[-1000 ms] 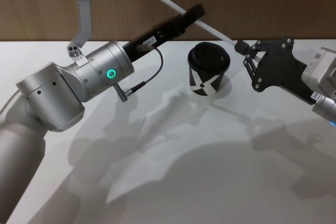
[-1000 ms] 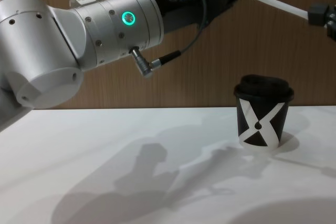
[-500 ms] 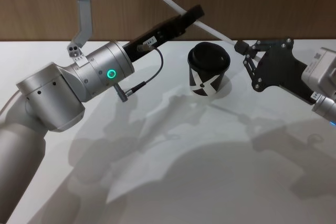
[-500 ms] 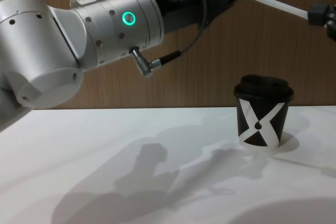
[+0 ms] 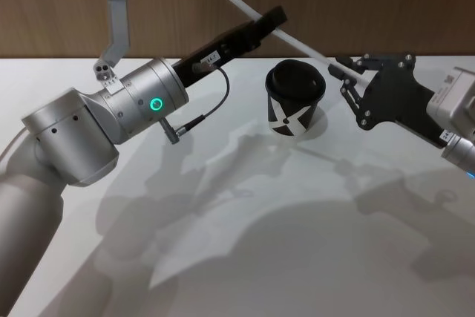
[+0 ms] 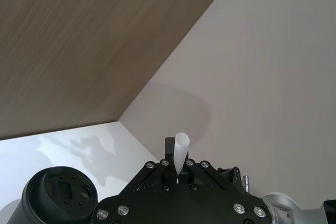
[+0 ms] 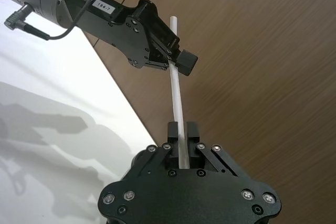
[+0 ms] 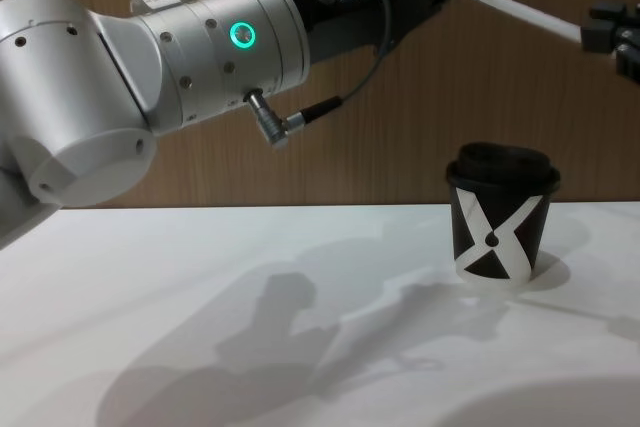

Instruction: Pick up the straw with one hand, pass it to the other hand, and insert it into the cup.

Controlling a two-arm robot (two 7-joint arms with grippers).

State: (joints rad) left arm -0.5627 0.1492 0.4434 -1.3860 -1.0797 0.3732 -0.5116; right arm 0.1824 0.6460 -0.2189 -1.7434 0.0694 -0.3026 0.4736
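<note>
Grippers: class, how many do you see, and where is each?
2. The left gripper, raised left of the cup, is shut on the straw; the right gripper is at the straw's lower end, right of the cup.

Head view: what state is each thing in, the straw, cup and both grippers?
straw: in the air, tilted, not inserted.
cup: upright on the table, lid on.
left gripper: shut on the straw near its upper end.
right gripper: raised at the straw's lower end; grip unclear.
</note>
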